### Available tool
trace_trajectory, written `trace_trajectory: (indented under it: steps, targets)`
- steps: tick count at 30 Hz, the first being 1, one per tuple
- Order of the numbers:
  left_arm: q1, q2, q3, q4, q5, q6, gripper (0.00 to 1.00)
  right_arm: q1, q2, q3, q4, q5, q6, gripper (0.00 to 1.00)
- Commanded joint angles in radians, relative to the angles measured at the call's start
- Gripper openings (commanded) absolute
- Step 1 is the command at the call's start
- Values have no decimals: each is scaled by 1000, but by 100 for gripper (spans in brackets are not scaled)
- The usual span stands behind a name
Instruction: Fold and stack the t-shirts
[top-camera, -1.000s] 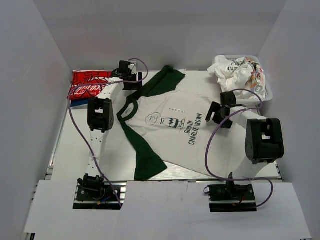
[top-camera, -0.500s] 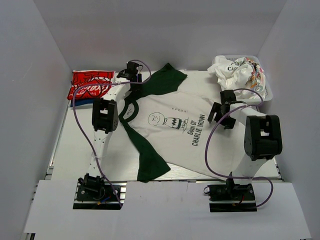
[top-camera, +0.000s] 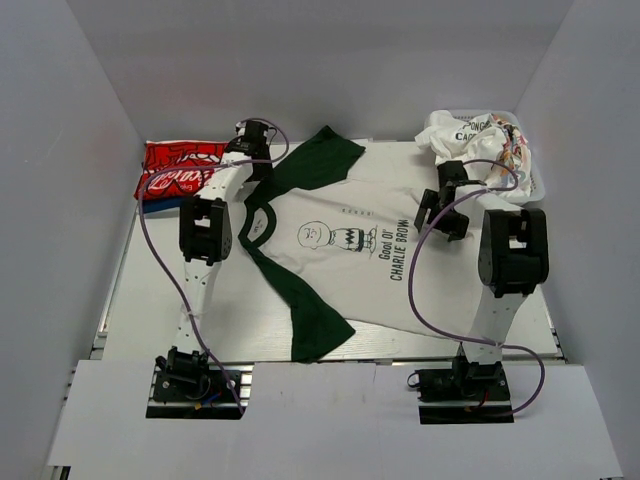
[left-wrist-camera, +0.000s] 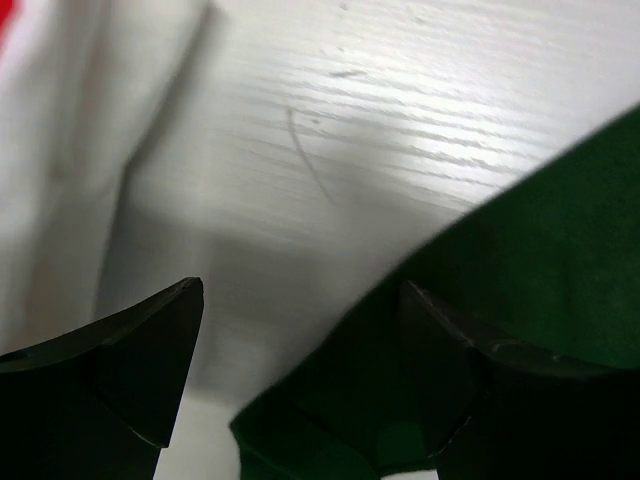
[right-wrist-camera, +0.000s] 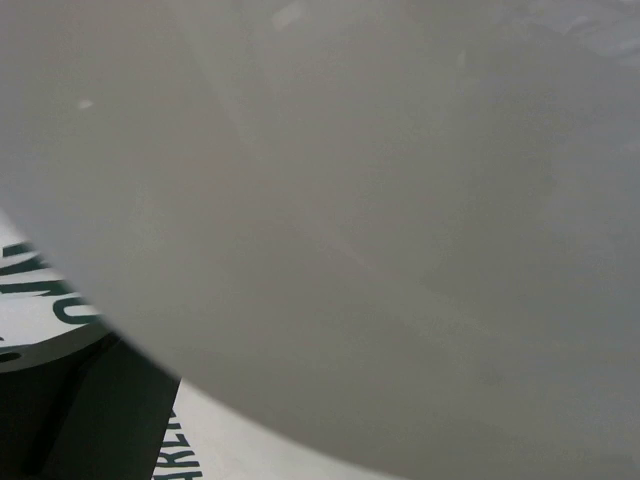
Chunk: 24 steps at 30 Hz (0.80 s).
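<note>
The off-white Charlie Brown t-shirt (top-camera: 350, 250) with dark green sleeves lies spread face up across the table. My left gripper (top-camera: 258, 160) sits low at its far-left sleeve; in the left wrist view the gripper (left-wrist-camera: 300, 370) is open, with the green sleeve edge (left-wrist-camera: 520, 260) lying between the jaws against the right finger (left-wrist-camera: 470, 370). My right gripper (top-camera: 440, 215) is at the shirt's right hem with its jaws apart. The blurred side of a white basket (right-wrist-camera: 380, 200) fills most of the right wrist view, and only one dark finger (right-wrist-camera: 80, 420) shows. A folded red Coca-Cola t-shirt (top-camera: 180, 165) lies far left.
A white basket (top-camera: 535, 185) at the back right holds crumpled light t-shirts (top-camera: 475, 140). Something blue (top-camera: 150, 205) shows under the red shirt. White walls close in on the left, back and right. Purple cables loop off both arms.
The Charlie Brown shirt has swung and slid to the right, and now lies squarer to the table. The right gripper moved slightly toward the back. The left gripper shifted right, then back left.
</note>
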<state>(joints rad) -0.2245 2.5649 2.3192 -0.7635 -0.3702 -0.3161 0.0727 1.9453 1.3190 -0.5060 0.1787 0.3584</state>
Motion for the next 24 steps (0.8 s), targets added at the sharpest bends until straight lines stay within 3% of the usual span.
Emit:
trace_trajectory:
  steps: [1, 3, 5, 7, 12, 15, 16, 19, 21, 22, 24]
  targets:
    - [20, -9, 54, -30, -59, -14, 89, -1, 41, -1, -20, -34, -28, 90]
    - [20, -38, 54, -30, -59, -14, 89, -1, -23, -21, 20, -57, -56, 90]
    - [20, -101, 54, -30, -38, -26, 98, 2, -78, -14, 15, -54, -71, 90]
    - [20, -168, 20, -20, 13, -26, 100, 21, -170, -26, 17, -70, -78, 90]
    - [-16, -431, -190, -23, 169, -50, 100, 105, -382, -140, 90, -114, -87, 90]
    - [-56, -653, -490, 47, 330, -107, 100, 177, -448, -211, 119, -128, -59, 90]
    - [-84, -766, -656, 68, 385, -150, 100, 200, -453, -246, 151, -143, -53, 90]
    - [-169, -920, -968, 186, 545, -176, 100, 233, -459, -315, 188, -150, -13, 90]
    - [-237, -1008, -1096, 202, 556, -221, 100, 251, -453, -351, 208, -137, 11, 90]
    - [-359, -1018, -1136, 202, 556, -241, 100, 257, -457, -398, 224, -108, 25, 90]
    - [-401, -1000, -1136, 152, 528, -256, 100, 257, -463, -409, 224, -101, 40, 90]
